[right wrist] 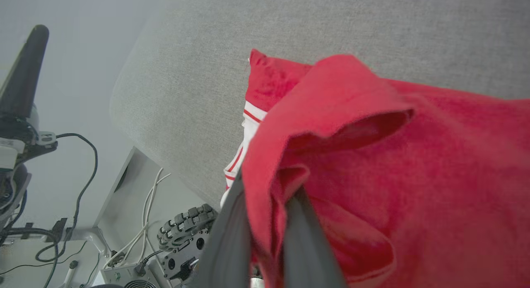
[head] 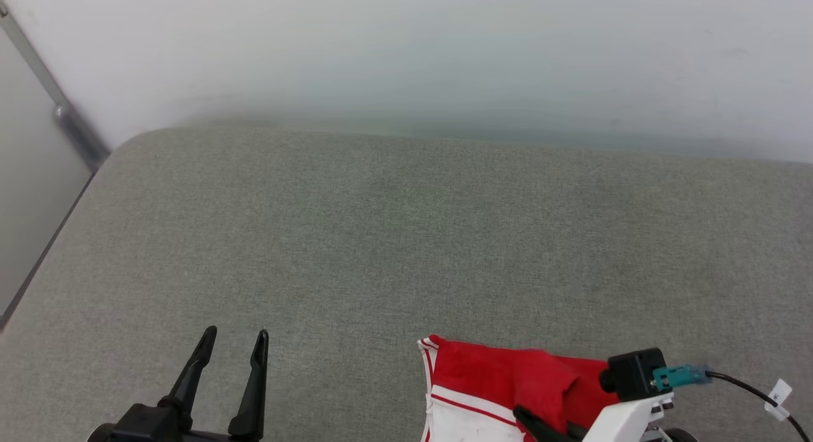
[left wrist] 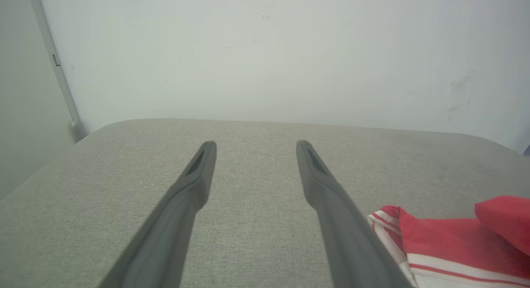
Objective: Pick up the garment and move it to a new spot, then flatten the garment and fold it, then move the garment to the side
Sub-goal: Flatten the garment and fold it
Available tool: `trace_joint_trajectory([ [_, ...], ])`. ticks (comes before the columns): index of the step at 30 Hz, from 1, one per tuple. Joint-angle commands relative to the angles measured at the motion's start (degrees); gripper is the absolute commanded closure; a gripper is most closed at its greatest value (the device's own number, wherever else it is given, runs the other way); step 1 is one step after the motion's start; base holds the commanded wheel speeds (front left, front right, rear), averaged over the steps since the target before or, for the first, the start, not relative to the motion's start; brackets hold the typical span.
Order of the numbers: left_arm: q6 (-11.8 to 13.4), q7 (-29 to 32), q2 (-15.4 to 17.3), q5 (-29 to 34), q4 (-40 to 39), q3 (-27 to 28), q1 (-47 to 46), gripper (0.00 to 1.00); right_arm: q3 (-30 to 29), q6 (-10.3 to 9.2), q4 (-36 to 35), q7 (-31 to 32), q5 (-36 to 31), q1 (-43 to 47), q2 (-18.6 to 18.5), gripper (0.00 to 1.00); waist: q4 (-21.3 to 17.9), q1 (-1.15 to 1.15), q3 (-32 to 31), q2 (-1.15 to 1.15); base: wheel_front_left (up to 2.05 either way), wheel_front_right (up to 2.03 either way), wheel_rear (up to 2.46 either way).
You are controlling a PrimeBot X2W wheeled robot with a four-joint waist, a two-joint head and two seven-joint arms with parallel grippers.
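Note:
The garment (head: 502, 378) is a red T-shirt with white, red-striped trim, mostly flat, right of centre on the near side of the grey fabric table (head: 394, 239). My right gripper (head: 543, 426) is shut on a raised fold of its red cloth. In the right wrist view the two dark fingers (right wrist: 304, 242) pinch the garment (right wrist: 393, 164), and cloth hides their tips. My left gripper (head: 234, 337) stands open over bare table, well to the left of the shirt. Between its spread fingers (left wrist: 194, 184) lies nothing, and the garment (left wrist: 447, 242) lies to their right.
A pale wall (head: 406, 54) rises right behind the table. The table's left edge (head: 51, 251) drops off beside a grey metal strip (head: 70, 118). Past the near edge, the robot's base with cables (right wrist: 165, 234) is in sight.

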Motion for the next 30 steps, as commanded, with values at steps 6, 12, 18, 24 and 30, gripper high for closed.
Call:
trace_joint_trajectory([
  [6,-0.09,-0.14,0.80,-0.36,0.25,-0.28,-0.56,0.00,3.54,-0.02,8.11,-6.16,3.00,-4.74,0.30,1.00,1.29,0.00,0.34,0.00,0.00,0.00,0.00],
  [12,-0.09,-0.14,1.01,-0.58,0.58,-0.46,-0.77,0.00,7.89,-0.02,12.52,-8.99,3.79,-7.06,0.31,0.00,1.65,0.00,0.39,0.00,0.00,0.00,0.00],
  [18,-0.09,-0.14,0.30,-2.50,0.41,-0.10,-0.89,0.00,12.41,-0.02,12.06,-9.15,5.60,-8.81,0.27,0.00,1.22,0.00,-0.06,0.00,0.00,0.00,0.00],
  [24,-0.09,-0.14,0.45,-2.73,0.16,-0.07,-0.60,0.00,10.12,-0.02,11.18,-10.39,0.17,-12.05,0.28,0.00,-0.07,0.00,-0.52,0.00,0.00,0.00,0.00],
  [30,-0.09,-0.14,0.34,-2.58,-0.21,0.17,-0.98,0.00,6.92,-0.03,9.84,-15.60,-11.13,-17.07,-3.33,0.00,-1.96,0.00,-0.30,0.00,0.00,0.00,0.00],
])
